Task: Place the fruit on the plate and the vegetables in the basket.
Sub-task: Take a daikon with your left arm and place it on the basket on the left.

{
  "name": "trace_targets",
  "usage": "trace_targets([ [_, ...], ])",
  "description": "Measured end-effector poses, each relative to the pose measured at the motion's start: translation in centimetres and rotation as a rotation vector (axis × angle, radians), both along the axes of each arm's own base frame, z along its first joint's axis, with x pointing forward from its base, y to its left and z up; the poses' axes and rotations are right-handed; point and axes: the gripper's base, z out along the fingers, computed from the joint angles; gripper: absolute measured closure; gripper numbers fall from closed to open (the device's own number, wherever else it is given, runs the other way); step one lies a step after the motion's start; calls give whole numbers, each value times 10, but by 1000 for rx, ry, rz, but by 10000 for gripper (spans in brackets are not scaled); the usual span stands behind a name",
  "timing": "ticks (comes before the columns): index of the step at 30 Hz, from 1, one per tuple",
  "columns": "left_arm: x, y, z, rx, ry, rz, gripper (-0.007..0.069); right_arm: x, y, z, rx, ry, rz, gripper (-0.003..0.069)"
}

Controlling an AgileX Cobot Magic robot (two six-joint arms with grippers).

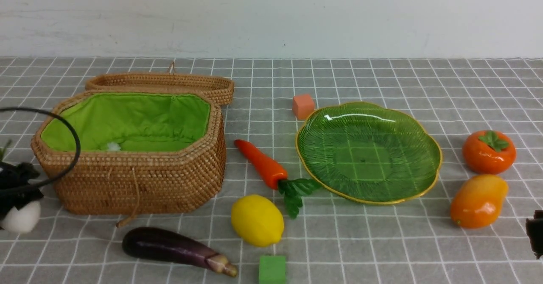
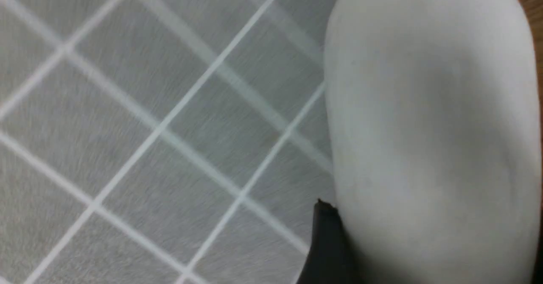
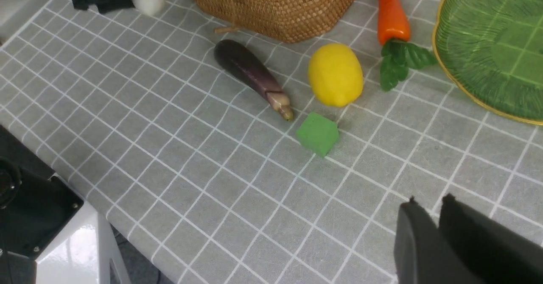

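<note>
My left gripper [image 1: 17,203] is at the far left, beside the wicker basket [image 1: 127,182], shut on the white radish [image 1: 23,220]. In the left wrist view the radish [image 2: 428,127] fills the space beside one black finger [image 2: 328,246]. The carrot [image 1: 263,165] lies between the basket and the green plate [image 1: 369,152], which holds nothing. The lemon [image 1: 257,220] and the eggplant [image 1: 169,246] lie in front of the basket. The persimmon [image 1: 488,152] and the mango [image 1: 478,201] sit right of the plate. My right gripper [image 3: 429,201] hovers shut and empty at the right edge, near the mango.
The basket's lid [image 1: 161,82] lies open behind it. An orange cube [image 1: 303,106] sits at the plate's far left rim. A green cube [image 1: 272,269] lies by the front edge near the lemon. A black cable [image 1: 63,123] loops over the basket's left corner.
</note>
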Motion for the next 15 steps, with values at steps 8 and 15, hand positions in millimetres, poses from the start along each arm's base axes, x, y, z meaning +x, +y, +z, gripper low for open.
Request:
trace_targets([
  [8, -17, -31, 102, 255, -100, -451, 144, -3, -1, 15, 0, -73, 11, 562],
  [15, 30, -76, 136, 569, -45, -1046, 144, -10, -7, 45, -32, -206, 0, 555],
])
